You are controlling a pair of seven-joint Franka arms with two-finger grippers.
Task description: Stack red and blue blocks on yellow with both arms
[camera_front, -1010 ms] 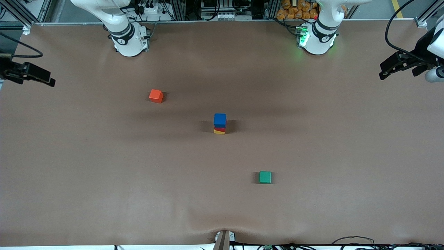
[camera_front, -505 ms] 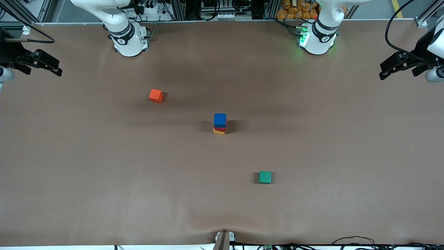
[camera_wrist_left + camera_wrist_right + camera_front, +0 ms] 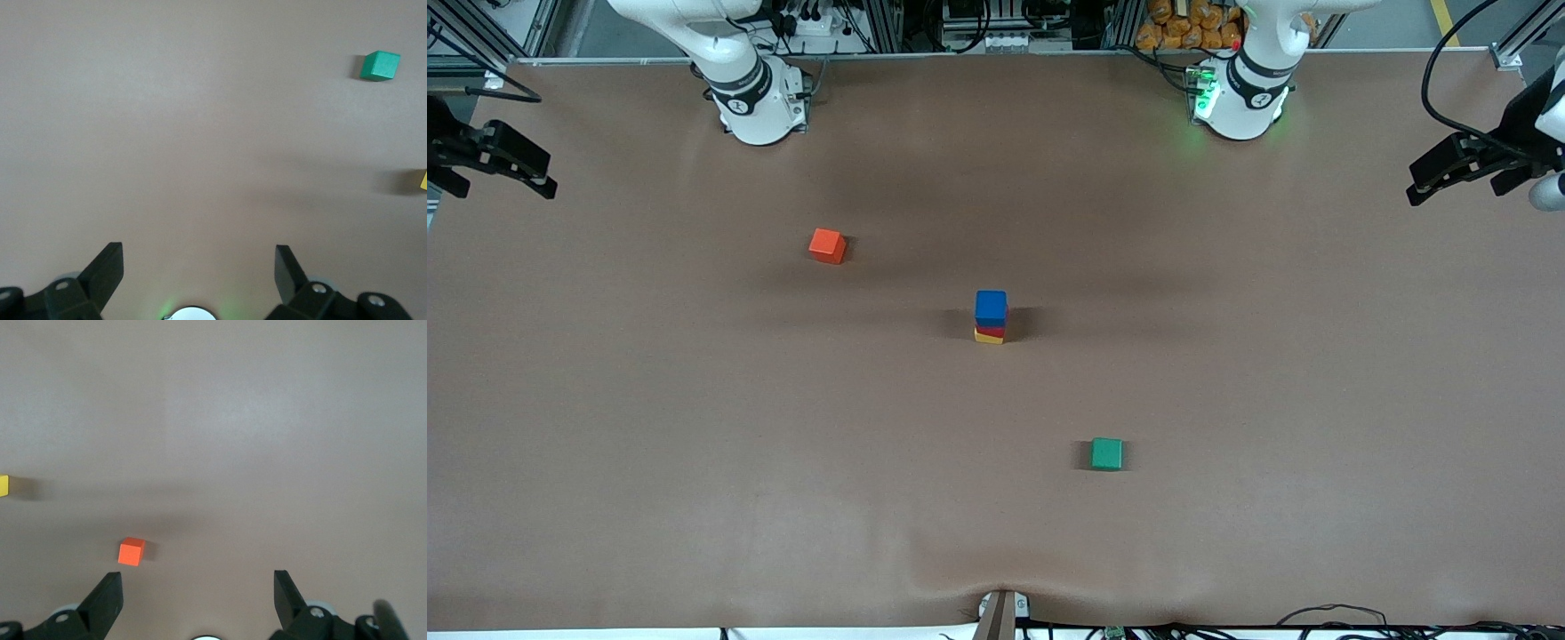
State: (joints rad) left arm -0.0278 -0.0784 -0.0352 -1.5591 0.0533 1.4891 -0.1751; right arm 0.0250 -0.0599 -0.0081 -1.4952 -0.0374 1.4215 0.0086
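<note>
In the middle of the table stands a stack of three: the blue block (image 3: 991, 307) on the red block (image 3: 993, 331) on the yellow cube (image 3: 986, 338). A sliver of yellow cube (image 3: 423, 180) shows at the edge of the left wrist view, and a similar yellow cube (image 3: 3, 485) sliver in the right wrist view. My right gripper (image 3: 532, 173) (image 3: 198, 583) hangs open and empty over the right arm's end of the table. Over the left arm's end my left gripper (image 3: 1427, 182) (image 3: 199, 257) is open and empty too. Both are well away from the stack.
An orange-red cube (image 3: 827, 245) (image 3: 131, 551) lies farther from the front camera than the stack, toward the right arm's end. A green cube (image 3: 1106, 453) (image 3: 380, 65) lies nearer, toward the left arm's end. The two arm bases (image 3: 760, 107) (image 3: 1238, 102) stand along the table's back edge.
My right gripper has shifted slightly toward the base side. The left gripper has drifted slightly outward. The stack and loose cubes have not moved.
</note>
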